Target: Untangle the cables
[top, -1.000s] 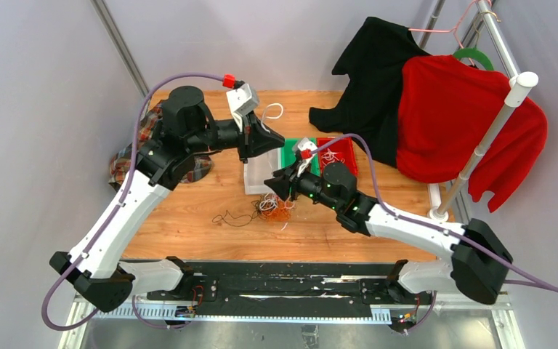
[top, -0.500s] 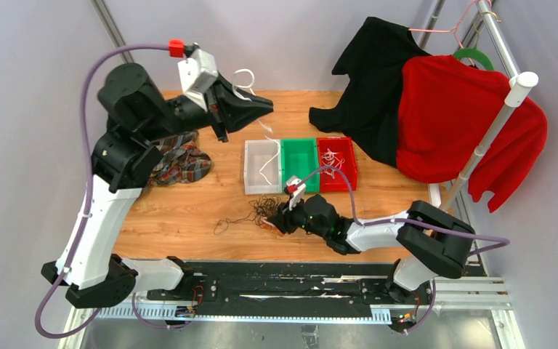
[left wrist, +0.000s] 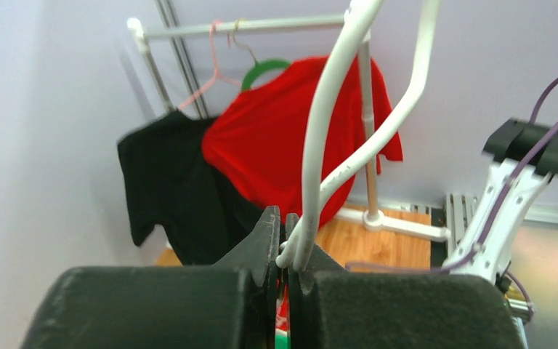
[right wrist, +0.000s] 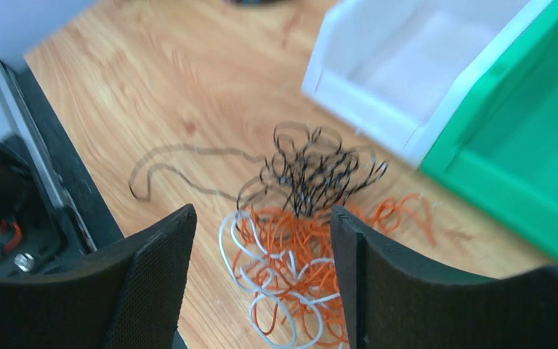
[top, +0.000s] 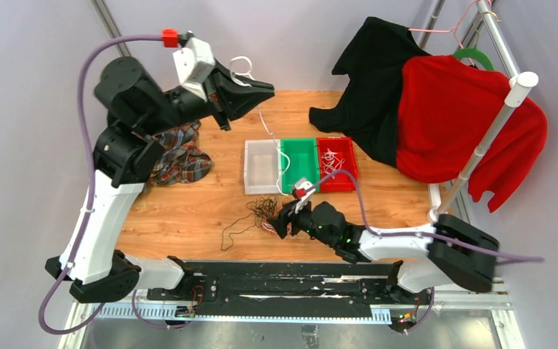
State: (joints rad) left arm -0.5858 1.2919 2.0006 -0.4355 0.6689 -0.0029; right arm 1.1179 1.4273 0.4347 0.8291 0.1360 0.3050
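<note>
room: tabletop (top: 189, 211) is bare wood left of the green bin (top: 299, 161), out to a plaid cloth (top: 182, 158) at the left edge. white bin (top: 260, 169) touches the green bin's left wall, red bin (top: 336, 166) its right, with a few pale strands (top: 330, 157) inside. right of the green bin and beyond the red one, a black shirt (top: 370, 80) and red shirt (top: 450, 116) hang on a rack (top: 479, 145) over the far right corner, so that side is tight. the strip between the green bin and the near tabletop edge is fairly wide.

left claw (top: 269, 89): raised high, far-left of the green bin, jaws pinched closed on a white cable (top: 261, 120). in the left wrist view the cable comes out of the closed jaws doubled, as a loop. from the claw it drops toward the green bin's left wall; can't make out where its lower end sits.

right claw (top: 282, 222): low, just near-left of the green bin, jaws spread wide, gripping nothing. in the right wrist view its fingers (right wrist: 152, 283) straddle the tangle (top: 265, 211); can't tell if they touch it.

cables: the tangle lies on the wood just near-side of the green bin's left wall. black strands (right wrist: 312, 171) are on the bin side. orange strands (right wrist: 298, 251) and white loops (right wrist: 243, 247) lie between the fingers. one black tail (top: 229, 233) trails left, away from the green bin, toward the near edge.
</note>
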